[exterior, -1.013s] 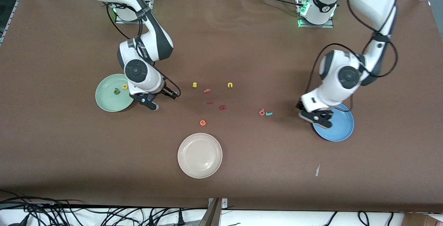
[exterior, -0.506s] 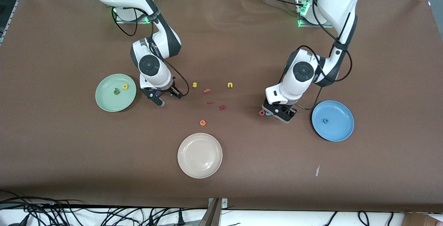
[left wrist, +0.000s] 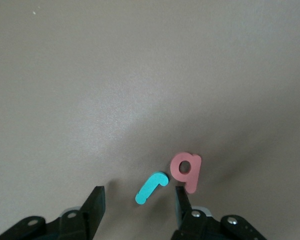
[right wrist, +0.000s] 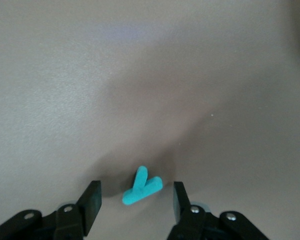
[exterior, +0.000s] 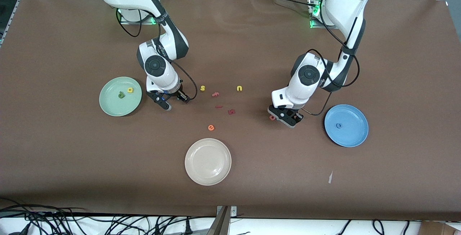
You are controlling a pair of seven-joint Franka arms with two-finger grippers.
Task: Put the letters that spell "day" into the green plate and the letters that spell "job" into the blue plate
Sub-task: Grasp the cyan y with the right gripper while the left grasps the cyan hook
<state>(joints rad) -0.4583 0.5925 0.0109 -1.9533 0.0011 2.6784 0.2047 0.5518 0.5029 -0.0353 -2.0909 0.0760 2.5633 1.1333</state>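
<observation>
The green plate (exterior: pixel 108 107) holds the dark green "d" (exterior: pixel 121 95) and the yellow "a" (exterior: pixel 130 90). Beside it, my right gripper (exterior: pixel 173 101) is low over the table and open, its fingers either side of the teal "y" (right wrist: pixel 142 188) without touching it. The blue plate (exterior: pixel 356 135) holds the blue "o" (exterior: pixel 339 125). My left gripper (exterior: pixel 288 117) is also low and open, and the teal "j" (left wrist: pixel 151 187) lies untouched between its fingers. The salmon "b" (left wrist: pixel 186 170) lies just outside one fingertip (left wrist: pixel 181 202). In the front view both teal letters are hidden under the grippers.
In the table's middle lie a yellow "s" (exterior: pixel 202 88), a yellow "u" (exterior: pixel 239 88), three dark red letters (exterior: pixel 231 112) and an orange "e" (exterior: pixel 211 127). A cream-white plate (exterior: pixel 207 161) sits nearer the front camera. A paper scrap (exterior: pixel 330 177) lies near the blue plate.
My left gripper went from over the blue plate to the "j" and "b", uncovering the "o" in the plate. The right gripper shifted from the green plate's edge toward the table's middle.
</observation>
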